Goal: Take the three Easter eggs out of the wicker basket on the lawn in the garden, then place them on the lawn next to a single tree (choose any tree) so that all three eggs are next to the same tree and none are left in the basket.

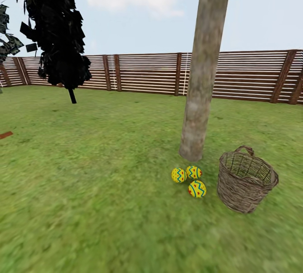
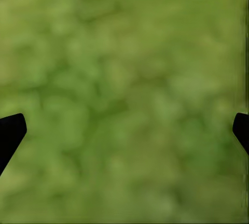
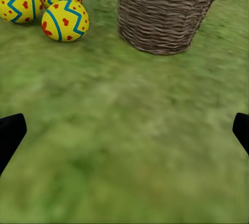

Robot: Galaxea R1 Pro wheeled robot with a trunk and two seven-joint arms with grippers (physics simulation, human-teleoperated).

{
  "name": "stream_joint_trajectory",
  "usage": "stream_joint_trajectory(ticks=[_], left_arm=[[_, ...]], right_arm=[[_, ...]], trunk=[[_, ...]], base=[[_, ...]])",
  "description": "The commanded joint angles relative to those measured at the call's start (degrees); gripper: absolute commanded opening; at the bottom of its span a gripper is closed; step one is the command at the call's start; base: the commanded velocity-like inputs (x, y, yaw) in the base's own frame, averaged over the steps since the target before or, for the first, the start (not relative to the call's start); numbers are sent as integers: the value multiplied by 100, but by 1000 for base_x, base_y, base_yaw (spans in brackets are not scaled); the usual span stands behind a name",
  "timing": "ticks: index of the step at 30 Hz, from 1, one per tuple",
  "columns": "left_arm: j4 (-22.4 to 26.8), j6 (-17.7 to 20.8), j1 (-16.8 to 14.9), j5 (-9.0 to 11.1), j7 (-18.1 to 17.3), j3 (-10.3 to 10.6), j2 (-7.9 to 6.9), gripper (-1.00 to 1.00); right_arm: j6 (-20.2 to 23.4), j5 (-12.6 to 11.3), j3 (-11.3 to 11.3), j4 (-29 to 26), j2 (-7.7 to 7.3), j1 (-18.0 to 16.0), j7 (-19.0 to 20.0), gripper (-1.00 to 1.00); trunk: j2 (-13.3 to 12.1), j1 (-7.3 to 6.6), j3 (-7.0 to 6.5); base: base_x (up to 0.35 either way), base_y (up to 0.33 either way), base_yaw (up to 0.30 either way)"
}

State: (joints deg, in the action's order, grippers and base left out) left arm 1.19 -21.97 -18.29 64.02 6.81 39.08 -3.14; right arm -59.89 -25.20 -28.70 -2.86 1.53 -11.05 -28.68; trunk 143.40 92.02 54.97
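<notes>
Empty and spread wide, the right hand (image 3: 124,133) and left hand (image 2: 124,130) hover over the lawn (image 1: 84,188); three Easter eggs (image 1: 188,179) lie clustered by the tree (image 1: 198,117), beside the wicker basket (image 1: 246,180), apparently empty—placement looks incomplete.

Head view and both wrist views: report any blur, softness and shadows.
Head view: the lawn smears in the foreground, while the eggs and basket stay fairly sharp, without clear cast shadows. Left wrist view: soft, blotchy grass. Right wrist view: near grass blurred, eggs crisper.
</notes>
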Motion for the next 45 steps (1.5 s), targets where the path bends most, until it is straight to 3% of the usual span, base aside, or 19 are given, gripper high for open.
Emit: stream_joint_trajectory(ticks=[1, 5, 8, 13, 16, 17, 20, 25, 34, 40, 42, 45], left_arm=[[12, 1, 1, 11, 49, 47, 11, 100], [12, 29, 1, 14, 49, 47, 23, 100], [12, 42, 7, 18, 53, 47, 139, 100], [12, 52, 10, 21, 57, 47, 193, 100], [12, 38, 109, 23, 59, 38, 212, 100], [12, 10, 322, 19, 58, 38, 211, 100], [12, -202, 676, 17, 58, 34, 189, 100], [12, -599, 987, 15, 51, 37, 168, 100], [12, -659, 1036, 14, 48, 38, 181, 100], [12, -683, 1077, 14, 42, 45, 189, 100], [12, -862, 1174, 13, 41, 46, 190, 100], [12, -1427, 1375, 11, 29, 46, 193, 100]], right_arm=[[-11, -29, -49, 3, -6, -3, -27, 100], [-11, -29, -53, 4, -2, -3, -24, 100], [-11, -29, -56, 4, 32, -3, -24, 100], [32, -35, -49, 4, 32, -3, -23, 100], [504, -37, -51, 159, 43, -3, -14, 100], [561, -37, -51, 290, 78, 26, 7, 100], [593, -36, -49, 391, 115, 169, 36, 100], [591, -30, -48, 422, 126, 251, 177, 100], [577, -21, -53, 425, 145, 308, 244, 100], [542, -17, -56, 426, 228, 582, 248, 100], [421, 21, -56, 423, 241, 753, 261, 100], [19, 290, -54, 420, 231, 1033, 343, 100]], trunk=[[0, -4, -17], [-5, -14, -106], [-9, -22, -173], [-17, -35, -283], [-137, -101, -337], [-177, -123, -355], [-298, -189, -409], [-498, -299, -499], [-859, -497, -660], [-1100, -628, -768], [-1180, -672, -804], [-1300, -738, -858]], base=[[0, 0, 0], [0, 0, 0], [0, 0, 0], [0, 0, 0], [0, 0, 0], [0, 0, 0], [0, 0, 0], [0, 0, 0], [0, 0, 0], [0, 0, 0], [0, 0, 0], [0, 0, 0]])
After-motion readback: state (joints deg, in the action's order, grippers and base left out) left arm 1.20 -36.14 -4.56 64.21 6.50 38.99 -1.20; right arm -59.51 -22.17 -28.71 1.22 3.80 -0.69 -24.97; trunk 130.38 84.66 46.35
